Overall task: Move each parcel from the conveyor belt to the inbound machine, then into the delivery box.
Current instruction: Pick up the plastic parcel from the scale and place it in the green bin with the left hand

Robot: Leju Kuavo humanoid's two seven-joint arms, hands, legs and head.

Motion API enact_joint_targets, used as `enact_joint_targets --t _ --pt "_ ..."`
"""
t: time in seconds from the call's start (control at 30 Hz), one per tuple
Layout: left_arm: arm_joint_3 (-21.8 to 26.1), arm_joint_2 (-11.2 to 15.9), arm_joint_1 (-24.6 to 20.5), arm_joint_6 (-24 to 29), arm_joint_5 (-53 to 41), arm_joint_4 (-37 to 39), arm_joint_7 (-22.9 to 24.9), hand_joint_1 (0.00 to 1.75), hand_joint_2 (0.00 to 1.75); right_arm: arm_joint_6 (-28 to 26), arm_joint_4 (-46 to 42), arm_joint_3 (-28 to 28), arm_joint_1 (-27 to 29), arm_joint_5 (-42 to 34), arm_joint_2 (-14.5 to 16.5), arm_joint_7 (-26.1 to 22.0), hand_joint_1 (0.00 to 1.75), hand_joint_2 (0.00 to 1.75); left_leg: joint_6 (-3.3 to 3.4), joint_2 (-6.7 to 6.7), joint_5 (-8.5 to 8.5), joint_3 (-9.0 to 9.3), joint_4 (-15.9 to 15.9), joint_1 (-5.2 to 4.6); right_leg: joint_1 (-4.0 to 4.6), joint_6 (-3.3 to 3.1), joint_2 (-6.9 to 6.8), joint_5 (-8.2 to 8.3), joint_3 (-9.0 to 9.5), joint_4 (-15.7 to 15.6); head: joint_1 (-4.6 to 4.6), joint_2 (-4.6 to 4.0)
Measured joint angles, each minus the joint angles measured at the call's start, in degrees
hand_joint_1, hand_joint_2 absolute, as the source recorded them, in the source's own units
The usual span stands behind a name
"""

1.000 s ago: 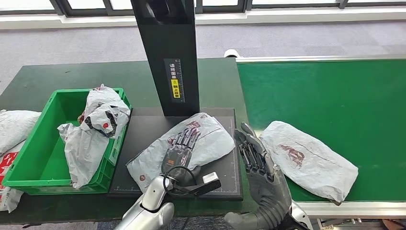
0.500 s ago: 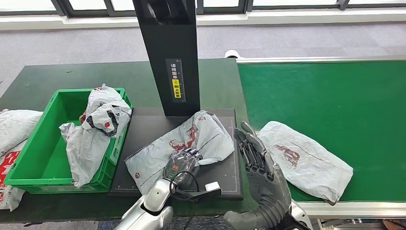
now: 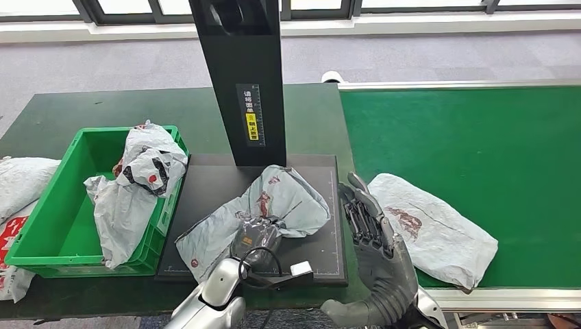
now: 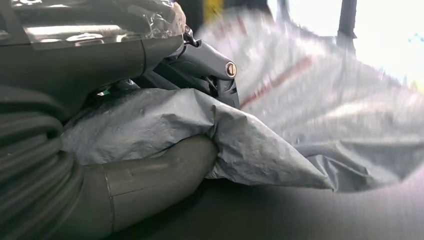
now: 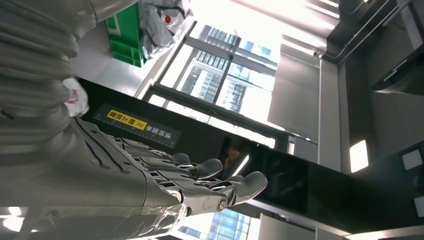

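Observation:
A grey parcel [image 3: 274, 205] lies crumpled on the black plate of the inbound machine [image 3: 322, 178]. My left hand [image 3: 255, 236] grips its near edge; in the left wrist view the thumb [image 4: 150, 175] and fingers [image 4: 210, 65] pinch a fold of this parcel [image 4: 250, 140]. Another grey parcel [image 3: 431, 226] rests on the green conveyor belt [image 3: 479, 137]. My right hand [image 3: 370, 229] stands open between the plate and the belt, fingers straight and empty; the right hand [image 5: 165, 185] also appears in the right wrist view. The green delivery box [image 3: 55, 226] at left holds a parcel [image 3: 137, 185].
The machine's black column [image 3: 240, 75] rises behind the plate. More grey parcels [image 3: 17, 185] lie left of the box on the dark table [image 3: 103, 110]. The belt's metal edge [image 3: 479, 298] runs along the near right.
My left hand has pulled back toward me with fingers closed on the parcel, bunching it up on the plate. The belt parcel has slid slightly nearer. The right hand stays put.

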Motion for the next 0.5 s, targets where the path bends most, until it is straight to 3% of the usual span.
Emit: enact_joint_targets --t 0.13,0.5 --pt "2.8 0.2 2.6 8.5 3.2 -8.7 -2.5 1.75 1.75 -0.9 -0.1 0.0 0.6 0.4 -0.1 0.0 0.00 1.75 0.00 -0.03 0.00 -0.05 0.0 0.00 0.02 0.00 -0.01 -0.01 -0.04 0.0 0.00 0.00" --pt "6.0 0.8 6.1 11.8 4.0 -19.9 -4.2 1.75 1.75 -1.2 -0.2 0.6 1.0 0.6 -0.3 0.0 0.00 1.75 0.00 -0.09 0.00 -0.11 0.0 -0.01 0.03 0.00 -0.03 0.00 -0.09 0.0 0.00 0.00"
